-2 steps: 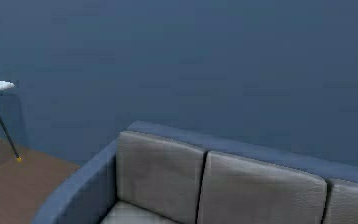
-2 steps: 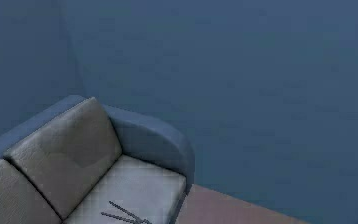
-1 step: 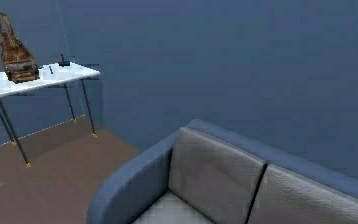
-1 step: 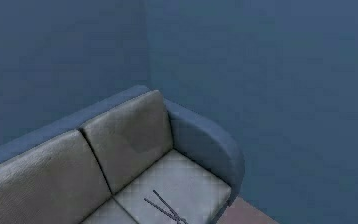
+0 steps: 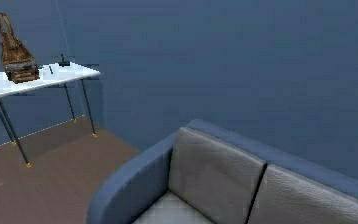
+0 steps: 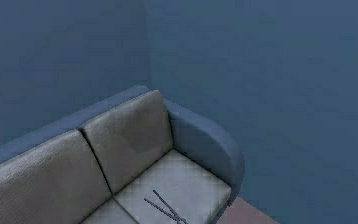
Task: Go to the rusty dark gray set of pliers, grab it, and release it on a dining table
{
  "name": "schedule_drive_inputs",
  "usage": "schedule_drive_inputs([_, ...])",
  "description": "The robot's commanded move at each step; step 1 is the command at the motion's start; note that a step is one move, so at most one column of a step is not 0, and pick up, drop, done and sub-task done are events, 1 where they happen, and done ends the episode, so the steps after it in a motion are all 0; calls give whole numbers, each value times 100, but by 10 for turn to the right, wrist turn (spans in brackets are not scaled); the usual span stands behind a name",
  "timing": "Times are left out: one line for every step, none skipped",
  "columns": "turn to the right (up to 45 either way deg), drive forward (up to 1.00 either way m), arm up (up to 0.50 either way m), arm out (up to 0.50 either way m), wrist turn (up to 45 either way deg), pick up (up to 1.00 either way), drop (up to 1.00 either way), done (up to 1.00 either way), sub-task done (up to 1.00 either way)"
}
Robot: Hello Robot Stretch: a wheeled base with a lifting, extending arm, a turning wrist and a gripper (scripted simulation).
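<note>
Nearest, at the arm side view's bottom edge, two thin dark lines cross the seat; I take them for the handles of the pliers (image 6: 165, 210). The gripper's state cannot be told, nor whether it has hold of anything, because it is out of view. The grey cushion under the pliers belongs to a blue sofa (image 6: 137, 140) which stands close against the robot, its rounded arm reaching into the forward view's lower right.

Past the sofa lies brown floor (image 5: 52, 175). Beyond that, at the forward view's upper left, is a white counter (image 5: 79, 71) on thin dark legs. On it stand a brown wooden ornament (image 5: 17, 50) and, just beside it, some small dark things (image 5: 62, 63). None of these is the pliers; they are too small to name. Blue walls (image 5: 237, 60) close the room behind.

The step in hand looks like the approach, with the grab not yet begun. To do it well:
- Stay by the sofa, with the base clear of its arm.
- Stop with the sofa's seat on the reaching side, not head-on.
- Confirm how the pliers lie before extending.
</note>
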Motion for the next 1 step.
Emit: schedule_drive_inputs([0,0,0,24,0,0,0,0,0])
